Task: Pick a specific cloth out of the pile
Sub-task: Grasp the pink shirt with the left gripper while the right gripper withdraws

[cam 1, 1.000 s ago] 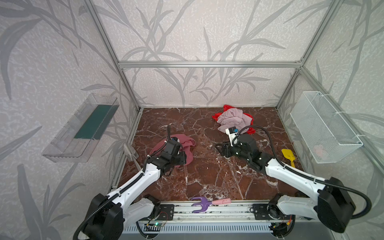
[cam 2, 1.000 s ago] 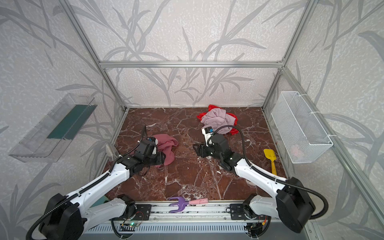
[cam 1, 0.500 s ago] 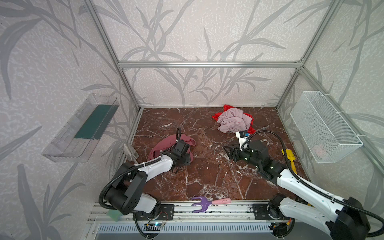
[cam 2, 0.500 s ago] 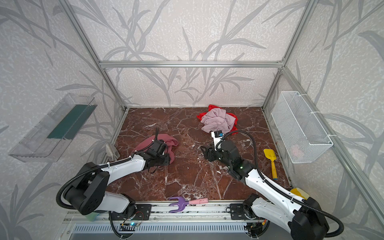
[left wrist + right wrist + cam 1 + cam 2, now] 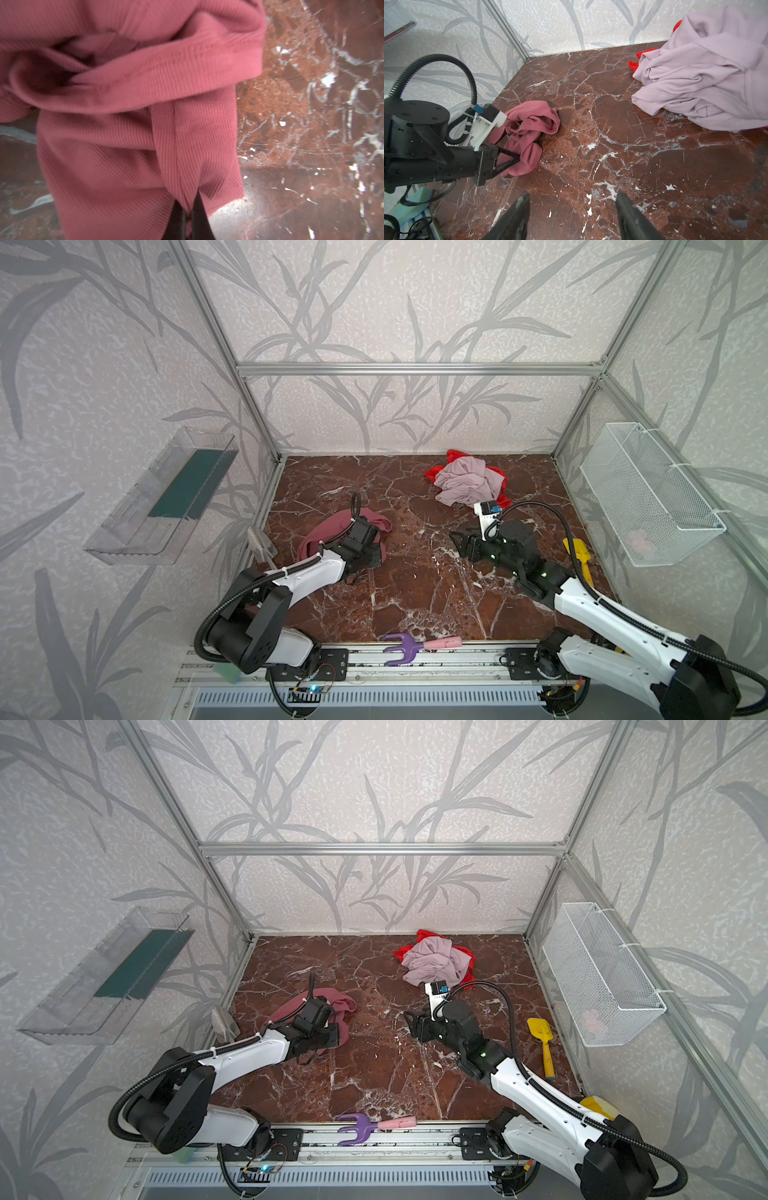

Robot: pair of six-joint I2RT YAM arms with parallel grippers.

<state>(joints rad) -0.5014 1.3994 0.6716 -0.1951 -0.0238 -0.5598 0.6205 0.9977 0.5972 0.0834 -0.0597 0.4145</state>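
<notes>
Both top views look steeply down from high above the near edge of the marble floor, facing the back wall. They stand far enough off to take in the whole floor, and they share almost the same scene with a slight sideways shift; the pile lies right of centre in each. The left wrist camera sits very close behind the left gripper, and the dusty-pink cloth fills most of its blurred frame. The right wrist camera looks low across the floor past the right gripper, from farther off. It shares that cloth, the pile and the left gripper with both top views.
</notes>
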